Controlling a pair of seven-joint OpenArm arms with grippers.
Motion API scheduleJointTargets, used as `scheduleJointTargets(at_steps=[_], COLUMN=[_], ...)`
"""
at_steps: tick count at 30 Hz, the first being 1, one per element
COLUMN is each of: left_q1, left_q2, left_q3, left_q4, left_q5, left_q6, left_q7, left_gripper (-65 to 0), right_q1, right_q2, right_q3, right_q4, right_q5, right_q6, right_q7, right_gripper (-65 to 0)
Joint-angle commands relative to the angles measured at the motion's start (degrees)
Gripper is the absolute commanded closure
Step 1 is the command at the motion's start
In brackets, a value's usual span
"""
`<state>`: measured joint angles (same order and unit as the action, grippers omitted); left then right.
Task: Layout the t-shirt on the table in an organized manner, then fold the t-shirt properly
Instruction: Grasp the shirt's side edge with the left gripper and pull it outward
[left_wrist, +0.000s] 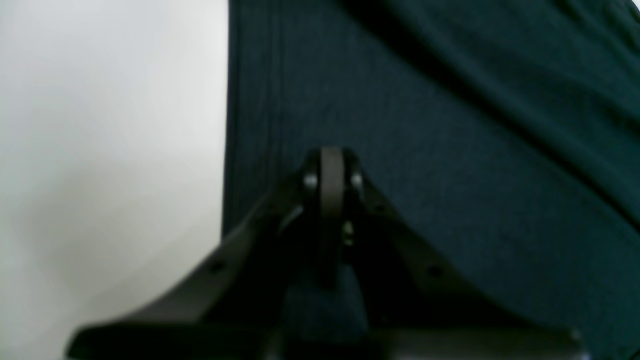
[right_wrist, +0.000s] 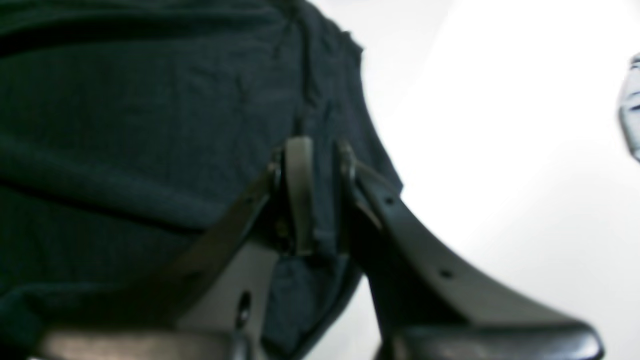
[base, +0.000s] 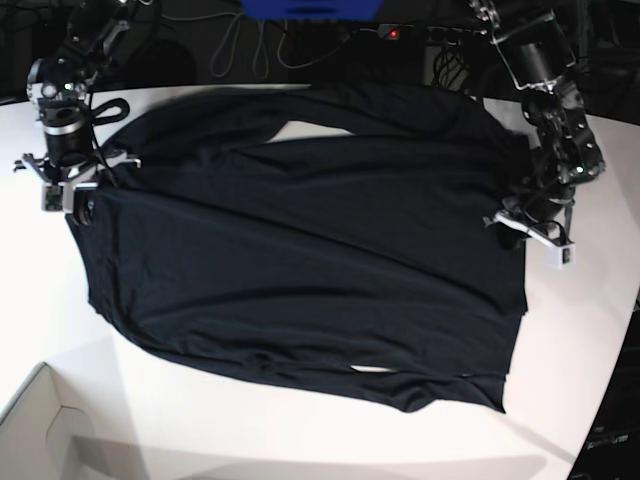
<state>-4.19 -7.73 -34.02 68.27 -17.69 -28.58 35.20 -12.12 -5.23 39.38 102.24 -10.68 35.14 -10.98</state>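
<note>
Left tool pressed together on t-shirt edge, right tool clamped on hem — no readable writing

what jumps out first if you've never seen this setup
The big black t-shirt spread across the middle of the white table. At its two side edges sit the right gripper, pinching a fold of cloth, and the left gripper, shut over the fabric. A pale cardboard box corner shows at the base view's bottom left.
</note>
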Motion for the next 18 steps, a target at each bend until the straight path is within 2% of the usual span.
scheduleJointTargets(at_steps=[1,7,10,14,18], left_q1=[-0.8,-1.7,-5.1,-10.3,-13.6], left_q2=[-1.0,-3.2,-4.6,-6.7,-7.9], left_q3=[0.0,0.2,0.3,0.1,0.2], left_q4=[-0.7,-12.0,-16.8,-23.0,-25.2], left_q5=[-0.9,-0.9,-0.5,3.4,5.3], left_q6=[-0.4,-0.4,-0.4,-0.4,-0.4], left_q7=[-2.8,-12.9,-15.3,-17.8,-19.2], left_gripper=[-0.1,-0.1,-0.1,-0.1,-0.1], right_q1=[0.4,-1.0,-2.2,-4.1,-5.8], right_q2=[0.4,0.4,0.4,0.3,-1.1], right_q3=[0.1,1.3,1.4,1.3,1.3], right_q4=[1.6,3.4,3.4,3.4,3.5], right_q5=[1.0,0.9,0.9,0.9,0.9], right_q6=[0.1,0.1,0.1,0.1,0.1], right_q7=[1.6,1.6,1.6,1.6,1.6], right_gripper=[-8.5,-8.5,-8.5,-8.5,-8.5])
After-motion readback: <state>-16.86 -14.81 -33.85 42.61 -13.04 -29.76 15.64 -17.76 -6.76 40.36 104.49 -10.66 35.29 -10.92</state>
